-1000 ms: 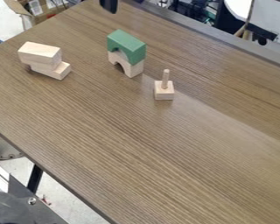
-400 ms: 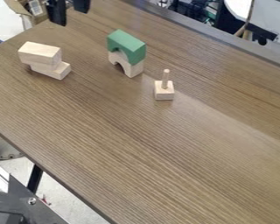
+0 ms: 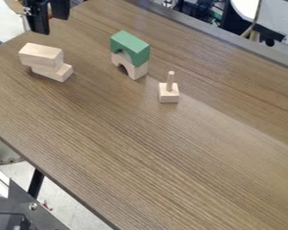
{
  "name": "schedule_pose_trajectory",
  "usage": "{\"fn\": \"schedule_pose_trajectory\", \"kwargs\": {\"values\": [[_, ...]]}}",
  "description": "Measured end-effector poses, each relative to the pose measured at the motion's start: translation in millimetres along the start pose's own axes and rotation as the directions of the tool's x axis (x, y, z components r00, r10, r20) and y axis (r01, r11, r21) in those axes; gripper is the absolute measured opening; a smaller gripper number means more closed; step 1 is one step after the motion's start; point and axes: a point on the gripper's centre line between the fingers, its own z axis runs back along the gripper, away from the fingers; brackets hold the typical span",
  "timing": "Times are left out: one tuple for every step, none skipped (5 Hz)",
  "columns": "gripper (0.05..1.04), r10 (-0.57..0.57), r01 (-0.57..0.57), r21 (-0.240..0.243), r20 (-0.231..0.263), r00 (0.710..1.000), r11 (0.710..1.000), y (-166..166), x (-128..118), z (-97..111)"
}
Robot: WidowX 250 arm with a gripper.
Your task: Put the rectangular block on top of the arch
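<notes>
The black gripper (image 3: 51,23) hangs at the upper left, above and behind the stacked wooden blocks, open with nothing between its fingers. A plain rectangular block (image 3: 41,55) lies on top of another plain block (image 3: 55,72), which sticks out beneath it toward the right. To the right of them stands a green arch (image 3: 130,47) on top of a plain wooden arch (image 3: 135,71). The two stacks stand apart from each other.
A small square wooden base with an upright peg (image 3: 168,93) stands right of the arches. The wooden table (image 3: 152,148) has its left edge running diagonally toward the bottom. A cardboard box (image 3: 49,9) is behind the table's far left edge.
The gripper has come further into view, moving left and down toward the stacked plain blocks; both of its fingers now show. The blocks and arches have stayed in place.
</notes>
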Motion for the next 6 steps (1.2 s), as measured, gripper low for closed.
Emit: {"fn": "schedule_pose_trajectory", "kwargs": {"values": [[1.000, -0.002, 0.000, 0.028, 0.047, 0.999, 1.000, 8, 4, -10], [1.000, -0.011, 0.008, 0.045, 0.080, 0.997, 0.999, 14, 6, -18], [1.000, -0.012, 0.007, 0.050, 0.103, 0.995, 0.999, 17, 8, -23], [1.000, -0.002, -0.001, 0.024, 0.111, 0.994, 1.000, 18, 11, -16], [1.000, 0.009, -0.012, 0.024, 0.111, 0.994, 1.000, 21, 10, -20], [1.000, 0.018, -0.019, 0.008, 0.114, 0.993, 1.000, 19, 10, -22]]}}
